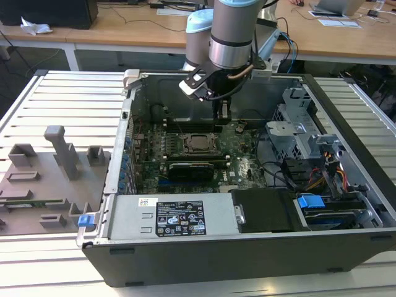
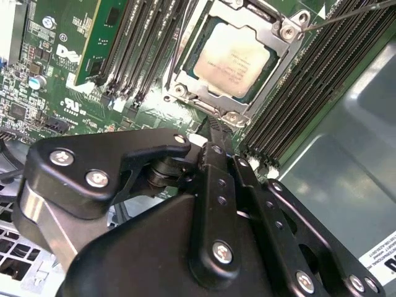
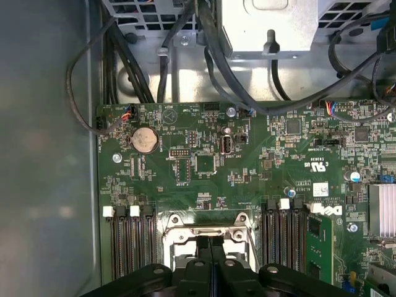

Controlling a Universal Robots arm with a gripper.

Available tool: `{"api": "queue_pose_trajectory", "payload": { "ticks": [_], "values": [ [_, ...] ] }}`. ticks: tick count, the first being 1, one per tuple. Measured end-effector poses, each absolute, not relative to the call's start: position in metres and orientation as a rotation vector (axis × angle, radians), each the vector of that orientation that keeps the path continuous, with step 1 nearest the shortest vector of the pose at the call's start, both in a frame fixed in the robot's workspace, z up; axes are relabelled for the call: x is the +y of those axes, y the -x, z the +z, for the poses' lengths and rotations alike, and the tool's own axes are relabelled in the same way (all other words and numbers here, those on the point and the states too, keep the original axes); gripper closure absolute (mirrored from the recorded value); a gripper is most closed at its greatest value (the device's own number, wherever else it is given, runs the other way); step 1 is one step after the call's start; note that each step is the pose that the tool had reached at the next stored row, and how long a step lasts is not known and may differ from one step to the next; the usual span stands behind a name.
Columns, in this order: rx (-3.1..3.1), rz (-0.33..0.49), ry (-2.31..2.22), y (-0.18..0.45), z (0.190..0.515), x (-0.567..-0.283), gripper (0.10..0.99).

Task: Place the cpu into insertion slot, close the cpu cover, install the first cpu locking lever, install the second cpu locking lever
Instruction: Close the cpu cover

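Gripper (image 2: pixel 213 128) fingers pressed together, tips down at socket (image 2: pixel 179 90) edge; chip (image 2: pixel 232 59) seated inside, cover (image 2: pixel 272 31) closed over its rim, thin lever (image 2: pixel 346 15) angling away from one corner.

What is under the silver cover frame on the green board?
The chip lies under the cover frame; its grey metal top shows through the window. The socket below is hidden by the chip.

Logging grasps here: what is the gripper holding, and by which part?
Nothing that shows: the gripper is shut empty, its tip at the edge of the closed cpu cover.
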State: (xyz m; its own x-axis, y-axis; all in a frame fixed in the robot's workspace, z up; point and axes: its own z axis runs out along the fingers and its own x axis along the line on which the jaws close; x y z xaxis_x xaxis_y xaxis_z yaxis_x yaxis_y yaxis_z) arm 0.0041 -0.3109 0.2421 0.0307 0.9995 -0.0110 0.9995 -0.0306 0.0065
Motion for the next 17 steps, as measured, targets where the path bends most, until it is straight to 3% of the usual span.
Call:
{"api": "queue_pose_trajectory", "payload": {
  "ticks": [17],
  "values": [
    [2.178, -0.005, -2.246, 0.017, 0.241, -0.311, 0.980]
  ]
}}
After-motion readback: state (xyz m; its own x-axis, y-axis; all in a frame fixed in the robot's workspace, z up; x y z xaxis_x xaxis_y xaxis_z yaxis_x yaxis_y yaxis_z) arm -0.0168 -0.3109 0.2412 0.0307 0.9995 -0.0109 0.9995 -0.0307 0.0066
